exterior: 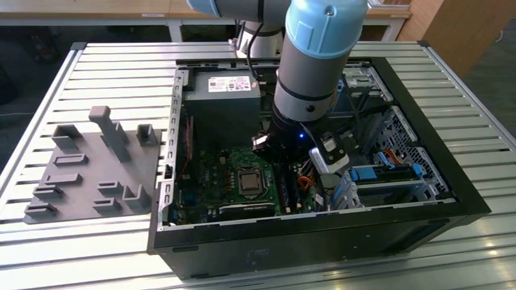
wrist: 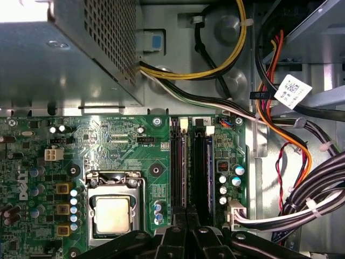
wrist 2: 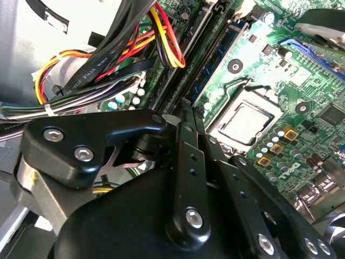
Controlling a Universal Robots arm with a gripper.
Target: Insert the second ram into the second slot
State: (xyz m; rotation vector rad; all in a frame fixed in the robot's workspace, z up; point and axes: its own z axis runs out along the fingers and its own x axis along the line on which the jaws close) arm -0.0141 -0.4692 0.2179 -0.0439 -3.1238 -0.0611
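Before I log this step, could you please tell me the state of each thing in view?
Computer case: open, side panel off.
Gripper: shut, over the memory slots.
Blue ram: standing in a slot.
Neighbouring slot: looks empty.
Processor: uncovered in its socket.

White printed label on the power supply, print too small to read, coded tag on a cable in the first wrist view, unreadable, tiny white lettering across the motherboard, only some of it legible
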